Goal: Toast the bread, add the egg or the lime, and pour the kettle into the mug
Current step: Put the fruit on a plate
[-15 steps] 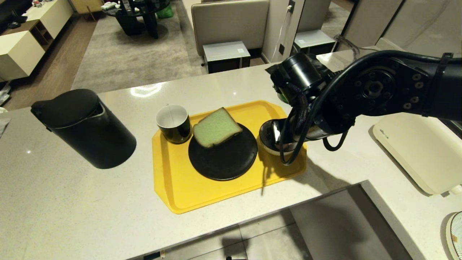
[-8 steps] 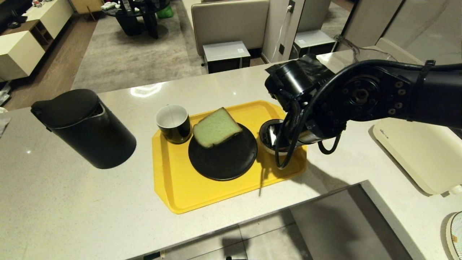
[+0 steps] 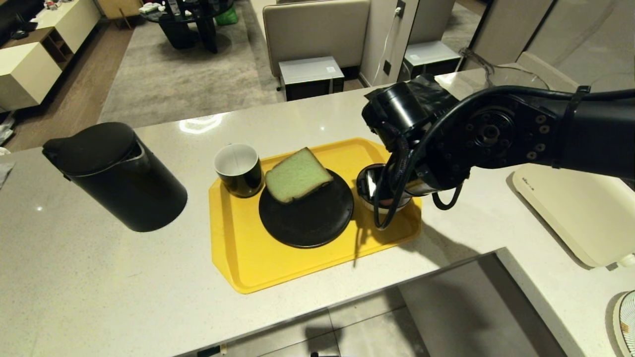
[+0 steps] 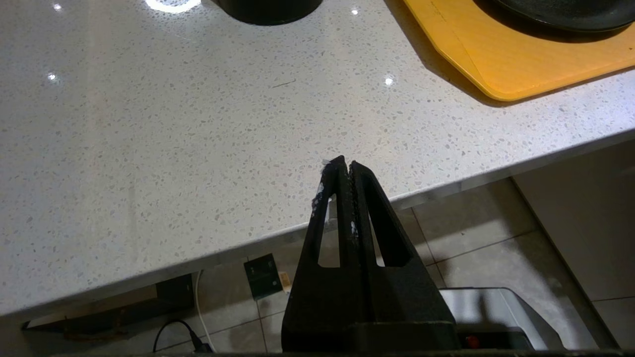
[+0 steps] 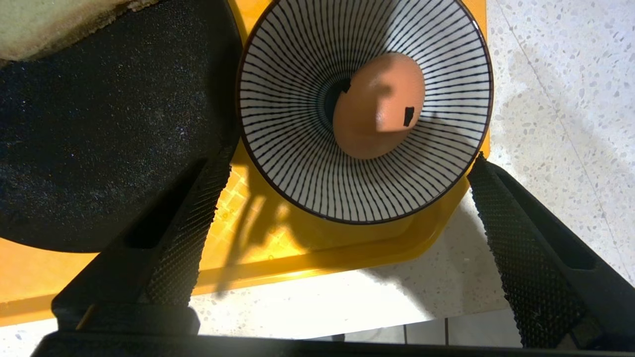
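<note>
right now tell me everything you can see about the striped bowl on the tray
The bowl is round and glossy, like ceramic, white inside with thin dark lines running from a dark centre to a dark rim. It stands upright at the right end of the yellow tray, close beside the black plate. A brown egg lies inside. The open right end effector hovers above, not touching.

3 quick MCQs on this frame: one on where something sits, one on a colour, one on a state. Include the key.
1. The pale green bread slice lies on:
A) the round black plate
B) the bare counter
C) the striped bowl

2. The tray is:
A) white
B) yellow
C) red

3. The right gripper fingers are:
A) shut on the egg
B) shut, empty
C) open above the striped bowl

Key: 1 A, the slice rests on the plate's far edge. 2 B, yellow under plate and bowl. 3 C, the fingers stand wide apart and the brown egg lies untouched in the bowl.
</note>
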